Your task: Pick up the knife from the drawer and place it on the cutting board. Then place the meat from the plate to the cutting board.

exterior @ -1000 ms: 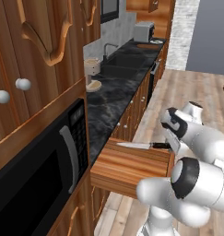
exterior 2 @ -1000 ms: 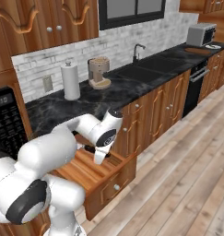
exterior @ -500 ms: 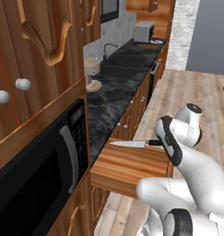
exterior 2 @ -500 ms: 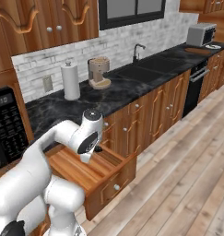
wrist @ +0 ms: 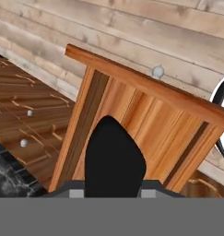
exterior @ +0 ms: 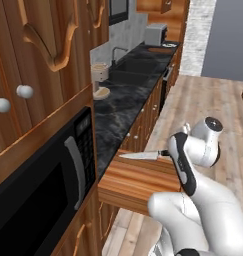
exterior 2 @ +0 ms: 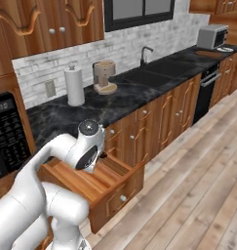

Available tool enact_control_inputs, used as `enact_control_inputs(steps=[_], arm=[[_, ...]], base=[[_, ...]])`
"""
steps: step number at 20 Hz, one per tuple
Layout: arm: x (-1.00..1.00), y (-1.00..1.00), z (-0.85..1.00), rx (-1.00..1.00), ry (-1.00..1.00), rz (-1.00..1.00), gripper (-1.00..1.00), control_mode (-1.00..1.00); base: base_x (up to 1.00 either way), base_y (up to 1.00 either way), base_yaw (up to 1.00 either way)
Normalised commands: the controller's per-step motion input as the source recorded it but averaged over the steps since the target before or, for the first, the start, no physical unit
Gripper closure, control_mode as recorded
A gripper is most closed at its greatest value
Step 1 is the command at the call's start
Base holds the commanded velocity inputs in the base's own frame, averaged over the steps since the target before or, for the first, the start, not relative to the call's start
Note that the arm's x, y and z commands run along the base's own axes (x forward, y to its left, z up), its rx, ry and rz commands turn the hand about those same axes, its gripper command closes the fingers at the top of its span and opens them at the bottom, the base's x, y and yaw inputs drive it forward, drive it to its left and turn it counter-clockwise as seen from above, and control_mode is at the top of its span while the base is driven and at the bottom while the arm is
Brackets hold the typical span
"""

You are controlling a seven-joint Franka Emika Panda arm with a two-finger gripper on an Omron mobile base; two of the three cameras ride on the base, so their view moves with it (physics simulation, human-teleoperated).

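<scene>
The knife [exterior: 139,156] lies level over the back of the open drawer [exterior: 135,186], its silver blade pointing left towards the counter edge. Its black handle [wrist: 114,159] runs into my gripper [wrist: 112,188], which is shut on it. In the left base view a white arm link hides the hand. The hand view looks down past the handle onto the drawer's wooden floor [wrist: 145,115] and its front edge. Far along the counter lies the dark cutting board [exterior 2: 207,52] with the white plate [exterior 2: 226,49] beside it. The meat is too small to make out.
A black microwave [exterior: 53,175] sits in the cabinet left of the drawer. On the dark counter stand a paper towel roll [exterior 2: 74,85], a coffee machine [exterior 2: 105,75], a sink [exterior 2: 156,73] and a toaster oven [exterior 2: 211,36]. Wooden floor [exterior 2: 198,161] stretches to the right.
The arm's upper links have swung down and sideways while the hand stayed at the drawer's back. The jaws have closed slightly on the handle. The knife has barely shifted.
</scene>
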Motion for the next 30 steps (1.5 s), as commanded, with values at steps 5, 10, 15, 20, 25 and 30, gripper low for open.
enact_control_inputs(steps=[5, 10, 15, 20, 25, 30], arm=[[0.00, 0.00, 0.00, 0.00, 0.00, 0.00, 1.00, 1.00], [0.00, 0.00, 0.00, 0.00, 0.00, 0.00, 1.00, 1.00], [0.00, 0.00, 0.00, 0.00, 0.00, 0.00, 1.00, 1.00], [0.00, 0.00, 0.00, 0.00, 0.00, 0.00, 1.00, 1.00], [0.00, 0.00, 0.00, 0.00, 0.00, 0.00, 1.00, 1.00], [0.00, 0.00, 0.00, 0.00, 0.00, 0.00, 1.00, 1.00]], base=[[-0.20, -0.90, -0.26], [-0.03, -0.84, -0.65], [0.00, -0.33, -0.87], [0.00, 0.00, -0.92], [-0.02, -0.09, -0.88], [0.00, -0.65, -0.46]])
